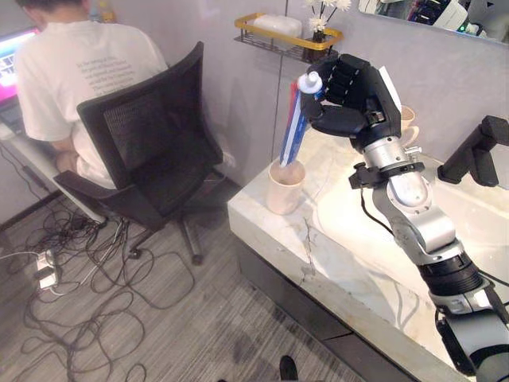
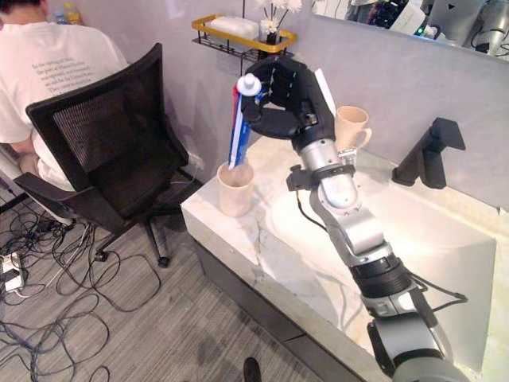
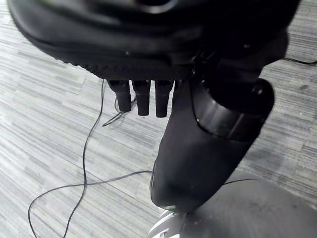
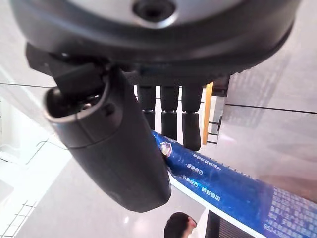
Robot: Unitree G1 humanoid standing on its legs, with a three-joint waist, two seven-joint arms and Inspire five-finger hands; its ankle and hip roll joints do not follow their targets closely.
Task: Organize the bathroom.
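Observation:
A blue and white toothpaste tube (image 1: 296,127) with a white cap stands tilted, its lower end inside a pale pink cup (image 1: 285,187) at the left corner of the marble counter (image 1: 270,239). My right hand (image 1: 354,87) is up at the tube's cap end, fingers and thumb curled round it. In the right wrist view the blue tube (image 4: 223,183) lies between the thumb (image 4: 119,148) and the fingers. My left hand (image 3: 148,39) hangs over the wood-pattern floor with its fingers straight and nothing in it.
A second pink cup (image 2: 351,127) stands by the wall behind my right hand. A black faucet (image 2: 429,151) rises over the sink basin (image 2: 445,231). A yellow-rimmed wall shelf (image 1: 278,36) hangs above. A black office chair (image 1: 151,143) and a seated person (image 1: 71,72) are to the left.

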